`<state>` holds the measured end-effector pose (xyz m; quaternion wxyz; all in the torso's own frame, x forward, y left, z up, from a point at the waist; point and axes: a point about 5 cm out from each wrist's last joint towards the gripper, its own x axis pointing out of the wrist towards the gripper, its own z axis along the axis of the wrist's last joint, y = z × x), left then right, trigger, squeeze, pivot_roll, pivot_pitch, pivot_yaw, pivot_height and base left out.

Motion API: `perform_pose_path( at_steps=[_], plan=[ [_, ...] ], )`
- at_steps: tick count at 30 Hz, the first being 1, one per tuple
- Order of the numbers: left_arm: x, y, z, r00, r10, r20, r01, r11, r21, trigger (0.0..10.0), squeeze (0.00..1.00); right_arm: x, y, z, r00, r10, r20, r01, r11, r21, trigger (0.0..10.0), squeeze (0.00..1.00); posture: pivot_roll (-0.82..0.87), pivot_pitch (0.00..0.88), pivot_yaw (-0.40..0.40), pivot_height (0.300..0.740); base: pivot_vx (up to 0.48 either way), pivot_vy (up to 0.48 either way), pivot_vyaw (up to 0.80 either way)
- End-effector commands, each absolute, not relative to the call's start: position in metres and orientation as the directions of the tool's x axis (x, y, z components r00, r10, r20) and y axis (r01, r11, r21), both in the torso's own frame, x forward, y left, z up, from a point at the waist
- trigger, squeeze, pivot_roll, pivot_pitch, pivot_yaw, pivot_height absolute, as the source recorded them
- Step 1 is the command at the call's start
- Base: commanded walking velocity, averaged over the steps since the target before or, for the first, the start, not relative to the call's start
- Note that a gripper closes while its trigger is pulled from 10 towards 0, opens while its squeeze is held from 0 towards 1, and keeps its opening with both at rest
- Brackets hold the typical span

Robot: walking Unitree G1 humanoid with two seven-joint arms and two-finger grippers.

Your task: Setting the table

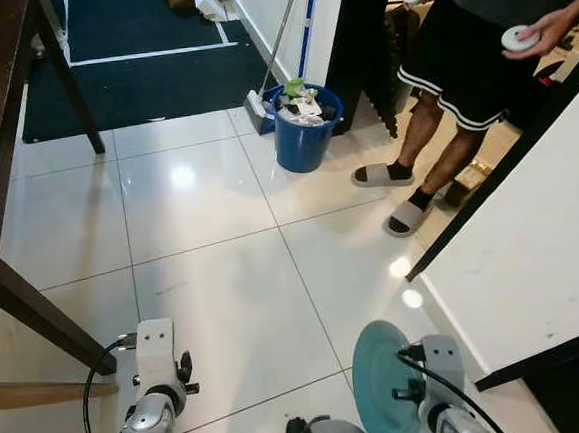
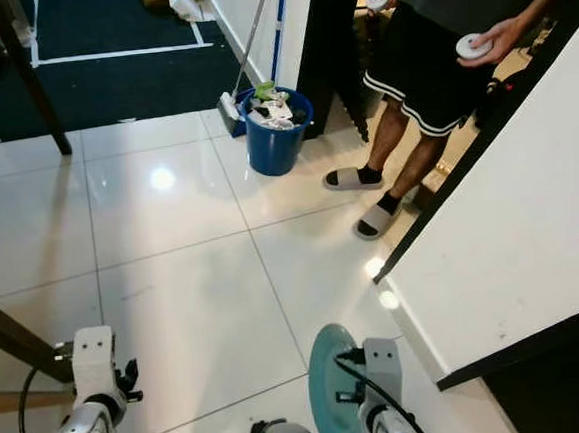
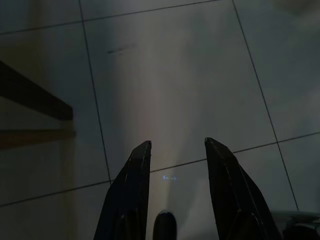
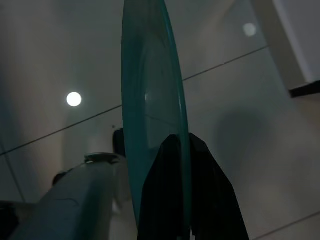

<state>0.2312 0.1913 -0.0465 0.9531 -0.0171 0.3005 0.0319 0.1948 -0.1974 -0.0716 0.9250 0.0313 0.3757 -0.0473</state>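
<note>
Right wrist view: teal plate (image 4: 150, 100) (edge-on, glossy) pinched by right claw (image 4: 181, 150).

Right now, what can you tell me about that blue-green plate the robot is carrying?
The plate is round and teal, smooth and a bit see-through at its thin rim, so it looks like glass or glazed ceramic. It is held on edge, upright rather than flat, low over the white tiled floor. The right gripper is shut on it, one black finger on each face, pinching near the rim. Nothing else touches it. It looks whole and clean, with no food on it.
</note>
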Motion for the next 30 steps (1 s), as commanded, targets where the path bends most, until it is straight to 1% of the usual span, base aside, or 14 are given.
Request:
perform_pose_path(
  at_steps=[1, 4, 10, 14, 18, 30],
  plan=[
    [0.227, 0.193, -0.049, 0.806, 0.041, -0.591, -0.057, 0.998, -0.007, 10.0, 0.0, 0.189, -0.198, -0.074, 0.703, -0.082, -0.707, 0.142, 0.99, 0.026, 10.0, 0.0, 0.11, 0.069, 0.027, 0.74, 0.0, 0.0, 0.0],
    [0.23, 0.198, -0.047, 0.808, 0.033, -0.588, -0.038, 0.999, 0.005, 10.0, 0.0, 0.189, -0.193, -0.075, 0.704, -0.081, -0.706, 0.151, 0.988, 0.037, 10.0, 0.0, 0.11, 0.066, 0.05, 0.74, 0.0, 0.0, 0.0],
    [0.236, 0.201, -0.043, 0.814, 0.039, -0.58, -0.044, 0.999, 0.006, 10.0, 0.0, 0.183, -0.189, -0.078, 0.701, -0.078, -0.709, 0.158, 0.986, 0.048, 10.0, 0.0, 0.1, 0.068, 0.054, 0.74, 0.0, 0.0, 0.0],
    [0.237, 0.196, -0.042, 0.821, 0.027, -0.57, -0.031, 1.0, 0.003, 10.0, 0.0, 0.181, -0.193, -0.079, 0.691, -0.094, -0.716, 0.184, 0.982, 0.048, 10.0, 0.0, 0.08, 0.064, 0.044, 0.74, 0.0, 0.0, 0.0],
    [0.237, 0.186, -0.042, 0.831, -0.029, -0.555, 0.021, 1.0, -0.021, 10.0, 0.0, 0.181, -0.196, -0.079, 0.692, -0.1, -0.715, 0.187, 0.981, 0.044, 10.0, 0.0, 0.08, 0.063, 0.038, 0.74, 0.0, 0.0, 0.0],
    [0.236, 0.179, -0.043, 0.833, -0.057, -0.55, 0.03, 0.998, -0.059, 10.0, 0.0, 0.178, -0.199, -0.08, 0.684, -0.094, -0.723, 0.172, 0.984, 0.035, 10.0, 0.0, 0.08, 0.061, 0.017, 0.74, 0.0, 0.0, 0.0]
  ],
)
